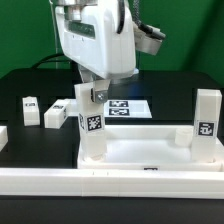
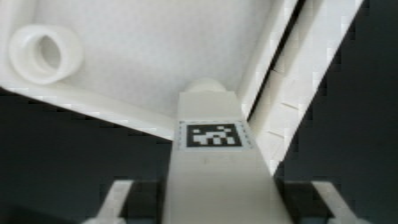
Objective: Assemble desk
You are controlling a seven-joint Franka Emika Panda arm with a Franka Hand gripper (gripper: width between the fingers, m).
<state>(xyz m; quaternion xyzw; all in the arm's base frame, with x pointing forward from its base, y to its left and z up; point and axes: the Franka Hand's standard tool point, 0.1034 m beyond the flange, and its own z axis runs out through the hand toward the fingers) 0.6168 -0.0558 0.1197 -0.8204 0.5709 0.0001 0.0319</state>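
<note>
In the exterior view, your black table (image 1: 20, 80) sits before a green backdrop (image 1: 195, 45), with a white rail (image 1: 110, 182) along its near edge. The white arm (image 1: 95, 40) comes down from above. Its claw (image 1: 90, 97) is clenched on the upper end of a white leg (image 1: 92, 140), which stands upright at the tabletop's (image 1: 140, 152) end on the exterior view's left. A second leg (image 1: 207, 115) stands upright at the tabletop's other end. A third leg (image 1: 30, 108) and a fourth leg (image 1: 57, 113) rest on the table, apart from the tabletop, on the exterior view's left. The marker board (image 1: 125, 107) lies flat behind the claw. Each leg carries a black-and-white block tag (image 1: 92, 125) and no lettering you can read. In the wrist view, the leg (image 2: 217, 175) runs out from between the fingers (image 2: 118, 200) of the claw (image 2: 215, 205), with its tag (image 2: 215, 135) facing the camera. Its far end meets the rim of the tabletop (image 2: 160, 60). A round socket (image 2: 45, 48) sits well apart from it.
</note>
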